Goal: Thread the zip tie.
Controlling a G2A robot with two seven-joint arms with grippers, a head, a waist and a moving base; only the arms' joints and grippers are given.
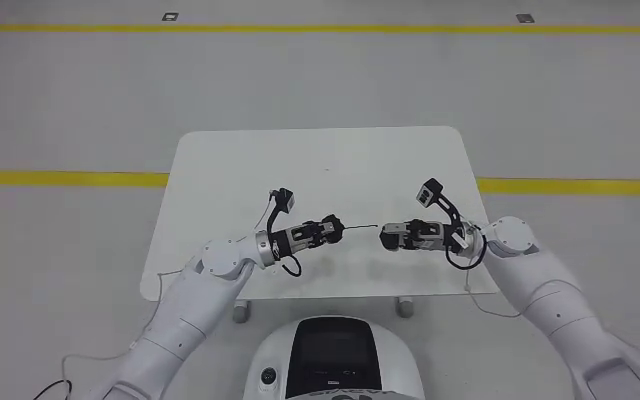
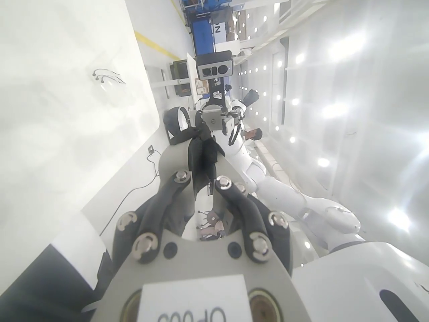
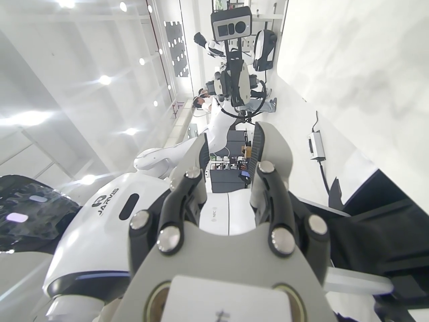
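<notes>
Top view, centre: left hand (image 1: 337, 230) clenches the zip tie (image 1: 360, 227) level above the desk (image 1: 300, 160), presenting its tip to the released right hand (image 1: 384, 236).

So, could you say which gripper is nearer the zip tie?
Left: the left gripper holds the zip tie at one end; the right gripper faces its free tip, jaws open.

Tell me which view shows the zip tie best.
Top view: the zip tie is a thin dark line from the left tool toward the right tool. Both wrist views: too thin to make out.
</notes>
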